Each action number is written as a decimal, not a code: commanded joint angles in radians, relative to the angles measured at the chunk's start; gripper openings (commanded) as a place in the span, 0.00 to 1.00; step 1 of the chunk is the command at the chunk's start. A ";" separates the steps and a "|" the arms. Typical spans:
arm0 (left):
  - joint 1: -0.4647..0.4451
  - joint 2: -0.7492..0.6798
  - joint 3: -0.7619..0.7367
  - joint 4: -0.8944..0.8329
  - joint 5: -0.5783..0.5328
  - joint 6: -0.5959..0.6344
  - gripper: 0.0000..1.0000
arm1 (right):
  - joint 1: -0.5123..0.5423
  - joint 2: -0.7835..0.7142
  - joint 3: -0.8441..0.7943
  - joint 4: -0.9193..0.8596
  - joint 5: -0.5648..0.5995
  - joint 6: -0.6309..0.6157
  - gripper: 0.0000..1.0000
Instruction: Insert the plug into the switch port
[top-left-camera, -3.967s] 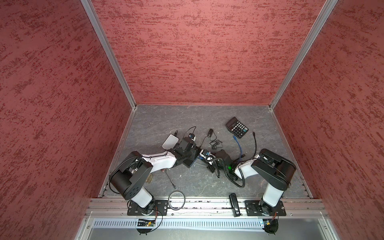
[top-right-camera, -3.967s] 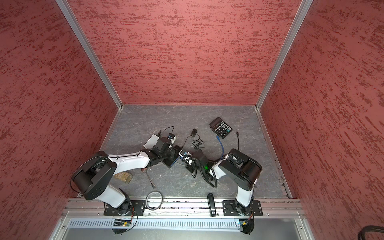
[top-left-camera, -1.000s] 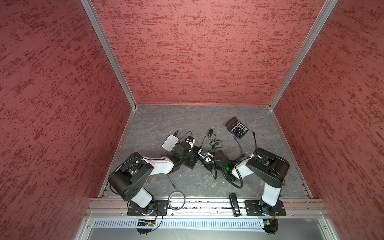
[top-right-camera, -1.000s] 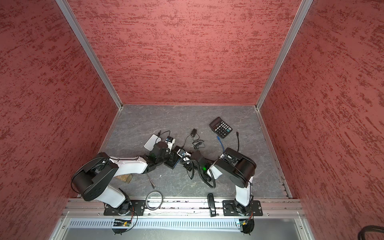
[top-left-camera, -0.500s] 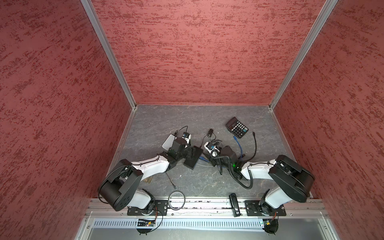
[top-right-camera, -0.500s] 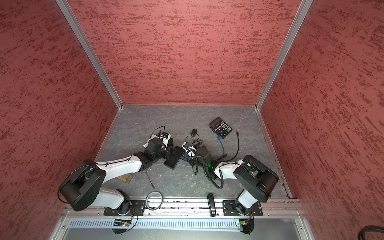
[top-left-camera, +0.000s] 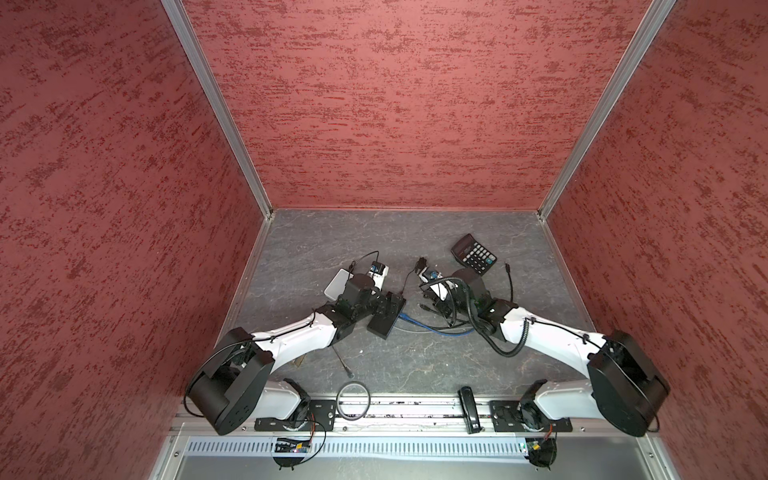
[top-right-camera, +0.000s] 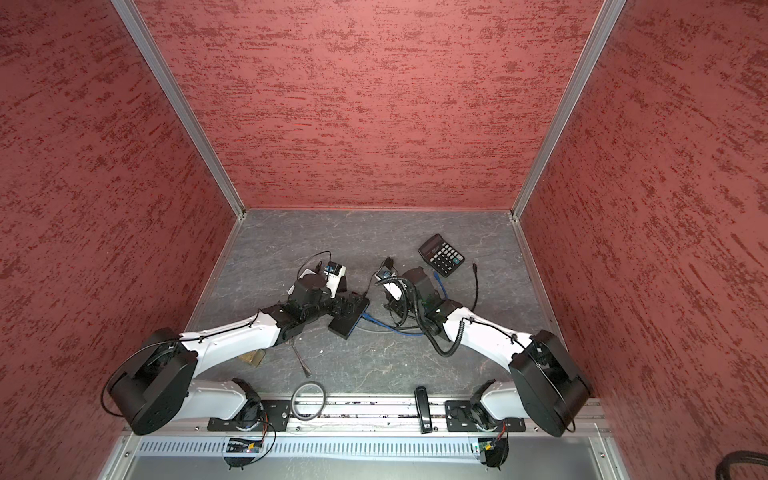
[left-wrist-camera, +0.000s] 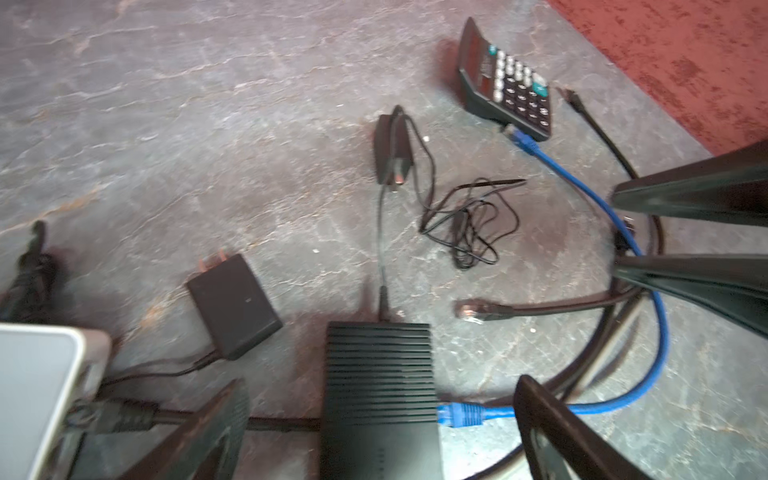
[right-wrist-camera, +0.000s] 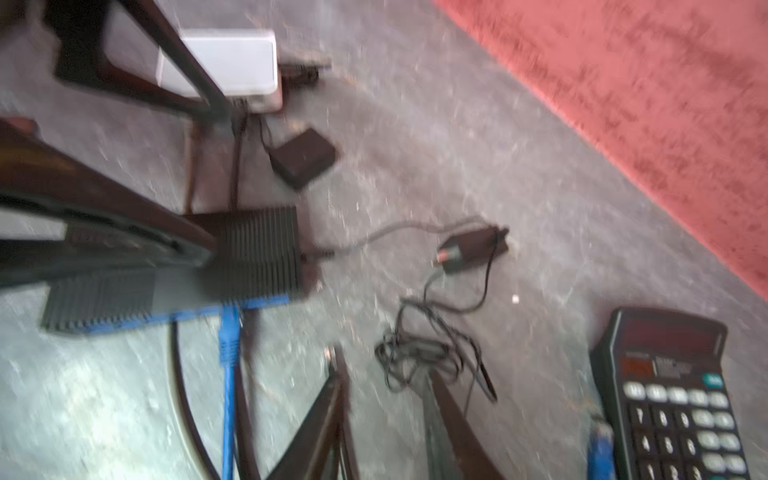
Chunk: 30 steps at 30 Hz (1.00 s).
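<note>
The switch (left-wrist-camera: 380, 386) is a black ribbed box, seen in both top views (top-left-camera: 386, 318) (top-right-camera: 349, 318) and blurred in the right wrist view (right-wrist-camera: 249, 257). The blue plug (left-wrist-camera: 459, 414) (right-wrist-camera: 230, 332) sits in a port on the switch's side, its blue cable looping away. My left gripper (left-wrist-camera: 382, 382) (top-left-camera: 388, 305) is open, one finger on each side of the switch without touching it. My right gripper (right-wrist-camera: 382, 374) (top-left-camera: 438, 301) is off to the right of the switch, jaws apart with nothing between them, tips near a tangle of thin wire.
A loose black cable with a clear plug (left-wrist-camera: 469, 311) lies near the switch. A calculator (top-left-camera: 473, 253) is at the back right, a white box (top-left-camera: 338, 282) at the left. Two black adapters (left-wrist-camera: 235, 305) (left-wrist-camera: 392, 149) and a wire tangle (left-wrist-camera: 469, 224) lie behind the switch.
The right arm has stretched out from a folded pose. The left jaws have spread wide around the switch. The right gripper has drawn away from the switch to the right, its jaws widening.
</note>
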 joint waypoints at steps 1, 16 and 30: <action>-0.025 -0.006 -0.013 0.045 -0.019 0.040 1.00 | -0.022 0.009 -0.021 -0.141 -0.052 -0.103 0.32; -0.097 -0.093 -0.136 0.217 -0.090 0.133 1.00 | -0.045 0.175 0.016 -0.215 -0.107 -0.199 0.30; -0.060 -0.161 -0.189 0.216 -0.076 0.127 1.00 | -0.086 0.213 0.021 -0.170 -0.117 -0.199 0.28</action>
